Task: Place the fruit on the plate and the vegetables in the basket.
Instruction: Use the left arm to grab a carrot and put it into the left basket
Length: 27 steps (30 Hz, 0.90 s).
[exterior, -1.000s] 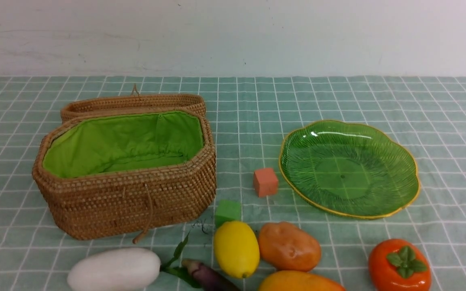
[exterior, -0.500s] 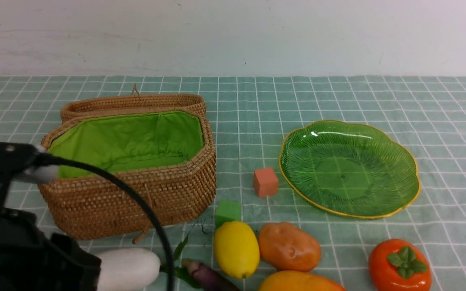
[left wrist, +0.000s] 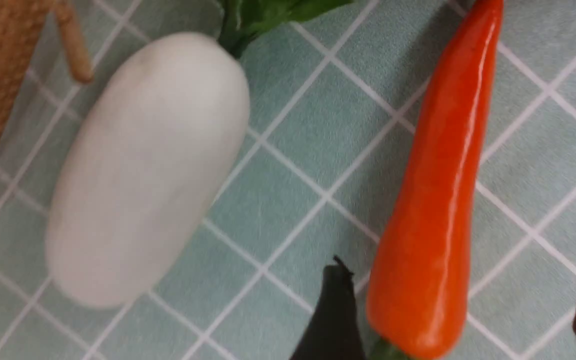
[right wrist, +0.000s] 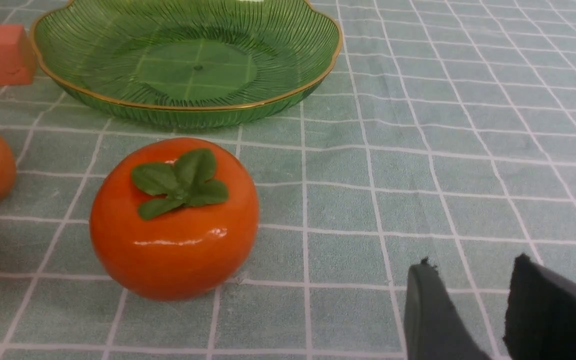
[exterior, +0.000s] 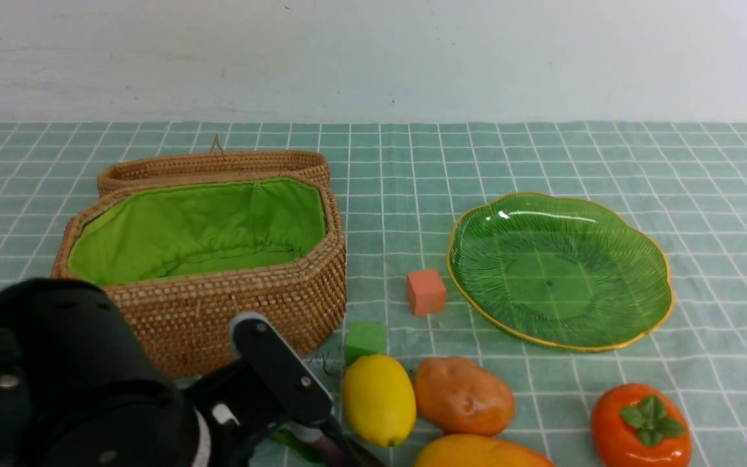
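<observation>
The left gripper [left wrist: 461, 312], jaws spread wide and empty, straddles the red chili pepper's [left wrist: 433, 200] stem end beside the white radish [left wrist: 143, 170]; it should centre, descend, then close gently.

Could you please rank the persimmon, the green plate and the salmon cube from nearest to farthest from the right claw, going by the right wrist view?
From the right claw:
1. The persimmon, on the cloth just ahead of the claw.
2. The green plate, beyond the persimmon.
3. The salmon cube, farthest, just off the plate's left rim.
</observation>
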Each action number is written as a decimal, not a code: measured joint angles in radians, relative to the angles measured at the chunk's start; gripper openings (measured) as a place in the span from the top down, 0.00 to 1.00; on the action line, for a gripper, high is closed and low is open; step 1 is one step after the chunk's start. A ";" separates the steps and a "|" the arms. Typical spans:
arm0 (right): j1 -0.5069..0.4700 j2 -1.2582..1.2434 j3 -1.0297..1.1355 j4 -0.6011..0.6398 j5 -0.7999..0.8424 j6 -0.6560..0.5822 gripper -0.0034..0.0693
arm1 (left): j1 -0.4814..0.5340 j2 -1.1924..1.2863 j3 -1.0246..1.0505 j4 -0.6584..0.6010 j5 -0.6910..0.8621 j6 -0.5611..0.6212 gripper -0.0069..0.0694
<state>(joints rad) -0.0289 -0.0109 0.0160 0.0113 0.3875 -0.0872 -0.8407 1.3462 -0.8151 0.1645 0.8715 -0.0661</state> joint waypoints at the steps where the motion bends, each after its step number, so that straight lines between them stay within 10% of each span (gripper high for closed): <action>1: 0.000 0.000 0.000 0.000 0.000 0.000 0.62 | -0.002 0.029 -0.002 0.000 -0.016 0.000 0.12; 14: 0.000 0.000 0.000 0.000 0.000 0.000 0.62 | -0.003 0.314 -0.010 -0.047 -0.117 -0.005 0.32; 18: 0.000 0.000 0.000 0.000 0.000 0.000 0.62 | -0.005 0.314 -0.020 -0.004 -0.074 -0.004 0.53; 27: 0.000 0.000 0.000 0.000 0.000 0.000 0.62 | -0.005 0.130 -0.112 0.183 0.169 0.071 0.56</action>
<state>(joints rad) -0.0289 -0.0109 0.0160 0.0109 0.3875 -0.0872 -0.8458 1.4767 -0.9275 0.3471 1.0407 0.0053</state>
